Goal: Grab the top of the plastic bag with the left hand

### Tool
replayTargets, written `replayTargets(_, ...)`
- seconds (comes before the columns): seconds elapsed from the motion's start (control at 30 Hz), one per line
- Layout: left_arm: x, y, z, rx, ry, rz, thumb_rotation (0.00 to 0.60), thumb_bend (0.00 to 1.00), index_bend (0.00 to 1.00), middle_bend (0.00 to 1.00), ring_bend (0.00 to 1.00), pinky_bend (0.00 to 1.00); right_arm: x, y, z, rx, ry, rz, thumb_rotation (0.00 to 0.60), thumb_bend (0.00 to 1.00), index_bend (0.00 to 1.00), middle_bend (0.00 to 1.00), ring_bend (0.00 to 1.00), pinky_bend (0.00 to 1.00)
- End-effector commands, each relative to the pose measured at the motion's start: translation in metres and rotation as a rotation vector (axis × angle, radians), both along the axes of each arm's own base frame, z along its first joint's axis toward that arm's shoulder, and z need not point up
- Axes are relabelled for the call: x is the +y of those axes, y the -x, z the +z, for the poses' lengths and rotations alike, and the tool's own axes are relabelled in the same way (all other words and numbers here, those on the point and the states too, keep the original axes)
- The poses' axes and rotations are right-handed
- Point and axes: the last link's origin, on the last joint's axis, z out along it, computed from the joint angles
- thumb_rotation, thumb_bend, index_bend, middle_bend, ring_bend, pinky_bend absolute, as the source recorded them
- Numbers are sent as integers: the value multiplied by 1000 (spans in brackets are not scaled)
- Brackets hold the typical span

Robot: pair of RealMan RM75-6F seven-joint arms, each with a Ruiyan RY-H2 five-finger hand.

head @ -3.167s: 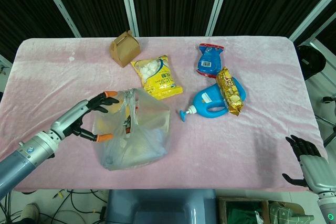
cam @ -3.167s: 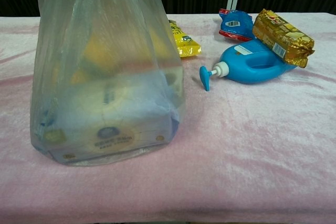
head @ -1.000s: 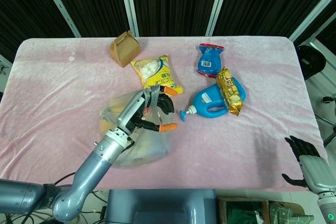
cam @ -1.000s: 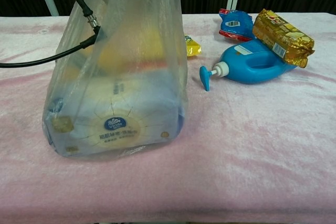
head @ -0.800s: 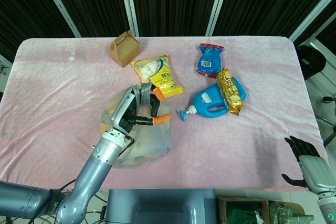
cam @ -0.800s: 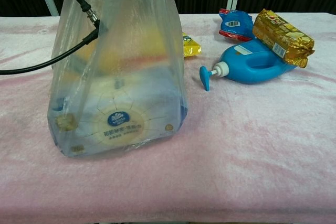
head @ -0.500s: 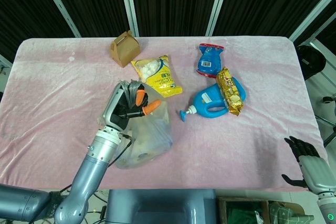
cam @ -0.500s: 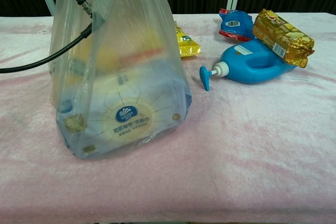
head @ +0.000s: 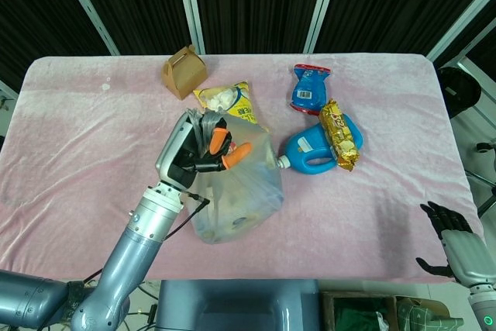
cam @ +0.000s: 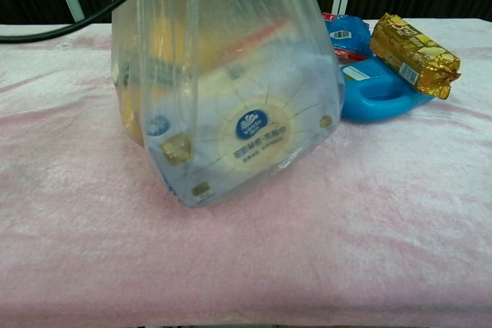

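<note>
A clear plastic bag [head: 240, 199] with packaged goods inside hangs near the table's front centre. In the chest view the plastic bag [cam: 231, 105] fills the left middle, its base tilted and just above the pink cloth. My left hand [head: 198, 149] grips the gathered top of the bag, fingers curled tightly around it, orange fingertips showing. The chest view does not show this hand, only its black cable [cam: 84, 13]. My right hand [head: 457, 246] sits low at the front right corner, off the table, fingers apart and holding nothing.
A brown paper box [head: 184, 71] stands at the back. A yellow snack pack [head: 229, 101] lies just behind the bag. A blue pump bottle [head: 314, 149] with a gold packet [head: 341, 136] on it and a blue pouch [head: 311, 87] lie to the right.
The left hand has closed on the bag's top and lifted it, swinging the bag rightward toward the blue bottle. The right hand has not moved.
</note>
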Motion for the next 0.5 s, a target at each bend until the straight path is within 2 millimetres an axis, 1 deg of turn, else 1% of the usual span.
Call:
replayTargets(0.03,0,-19,11,8,-36,-27,600,248,863,1000,974,909,0,0,0,-1,1,0,600,168,0,0,0,31)
replayTargets(0.3,-4,-47,25,53,-79,-66,600,248,863,1000,974,909,0,0,-1,0,-3,-4,600,168,0,0,0,31)
replayTargets(0.5,-4,-59,27,105,-93,-85,600,248,862,1000,974,909,-1,0,0,-2,-3,-8,600,168,0,0,0,31)
